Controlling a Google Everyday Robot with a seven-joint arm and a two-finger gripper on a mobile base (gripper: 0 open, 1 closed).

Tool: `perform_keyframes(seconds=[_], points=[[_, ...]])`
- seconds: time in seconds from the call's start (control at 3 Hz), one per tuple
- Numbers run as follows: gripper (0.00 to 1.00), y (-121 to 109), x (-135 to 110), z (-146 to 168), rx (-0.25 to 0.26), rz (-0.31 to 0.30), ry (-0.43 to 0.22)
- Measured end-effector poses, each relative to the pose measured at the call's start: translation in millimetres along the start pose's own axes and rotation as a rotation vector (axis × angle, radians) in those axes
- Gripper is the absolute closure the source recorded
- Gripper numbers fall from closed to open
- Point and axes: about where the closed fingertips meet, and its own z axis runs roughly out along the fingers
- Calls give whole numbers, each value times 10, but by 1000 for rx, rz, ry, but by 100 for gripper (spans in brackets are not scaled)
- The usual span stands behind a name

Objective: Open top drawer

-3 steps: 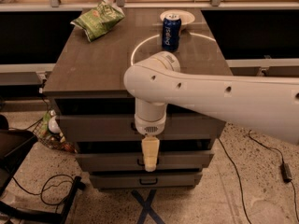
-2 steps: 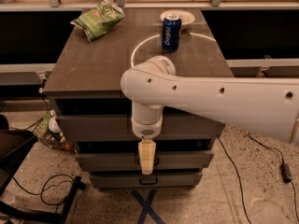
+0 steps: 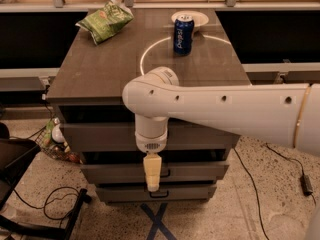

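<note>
The top drawer (image 3: pixel 100 136) is the wide grey front just under the dark cabinet top (image 3: pixel 100 69). It sits in line with the two fronts below it. Its handle is hidden behind my wrist. My gripper (image 3: pixel 152 176) hangs straight down from the white arm (image 3: pixel 225 106), in front of the middle drawer (image 3: pixel 110 173) and just below the top drawer's lower edge.
A blue can (image 3: pixel 183 35), a white plate (image 3: pixel 196 18) and a green chip bag (image 3: pixel 104 22) sit on the cabinet top. The bottom drawer (image 3: pixel 125 192) shows its dark handle. Cables and a black stand (image 3: pixel 30 204) lie on the floor at left.
My arm has swung slightly left and the gripper has dropped a little lower in front of the drawers. The drawers have not moved.
</note>
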Motion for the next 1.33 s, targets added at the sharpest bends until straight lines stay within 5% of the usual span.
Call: perform_keyframes(seconds=[1.33], points=[[87,21,16,27,-5,-1,5]])
